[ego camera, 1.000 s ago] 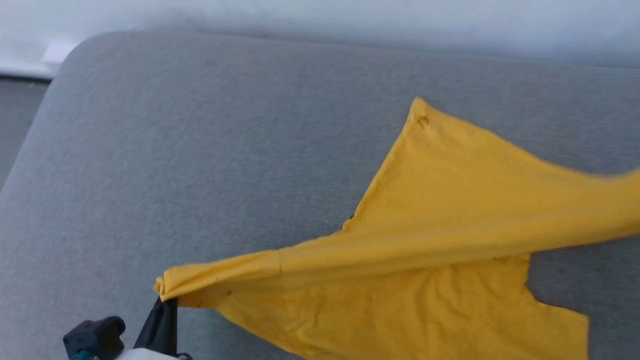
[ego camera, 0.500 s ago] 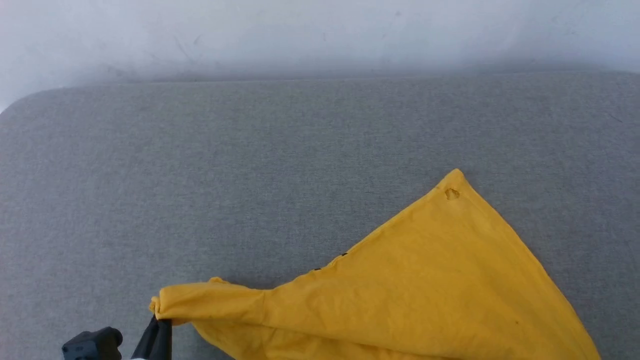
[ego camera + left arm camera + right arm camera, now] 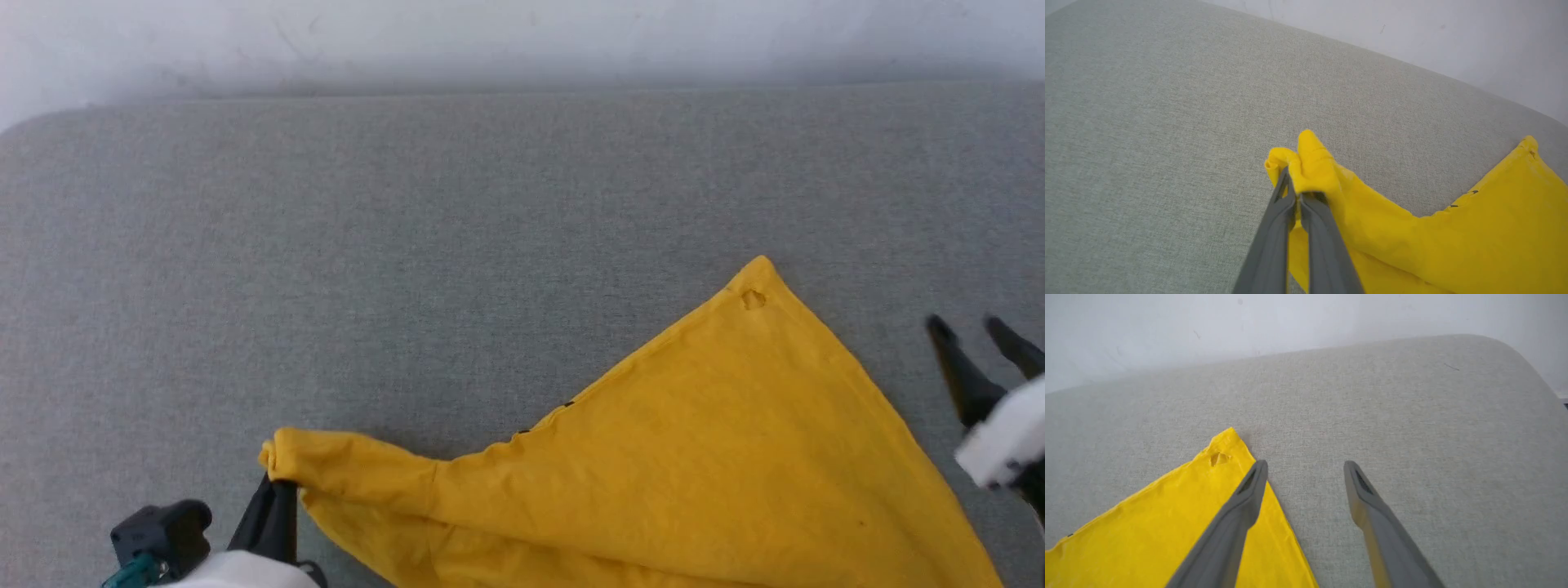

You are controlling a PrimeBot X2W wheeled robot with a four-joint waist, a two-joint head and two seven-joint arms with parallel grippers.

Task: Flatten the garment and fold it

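Observation:
The mustard-yellow garment [image 3: 694,457] lies on the grey cushioned surface [image 3: 408,245], spread as a rough triangle with its far corner pointing away from me. My left gripper [image 3: 273,490] is shut on a bunched left end of the garment [image 3: 1310,163], holding it slightly raised. My right gripper [image 3: 971,331] hovers open at the right, above bare cushion beside the garment's right edge. In the right wrist view the gripper [image 3: 1304,467] has its fingers spread wide, the left finger over the garment [image 3: 1167,522] near its far corner.
A pale wall [image 3: 522,33] runs behind the cushion's far edge. Bare grey cushion stretches to the left and beyond the garment. The cushion's rounded right corner [image 3: 1515,351] shows in the right wrist view.
A second ago the garment's right part hung stretched off the right edge; it now lies dropped on the cushion. The right gripper has come into view, open. The camera shifted too.

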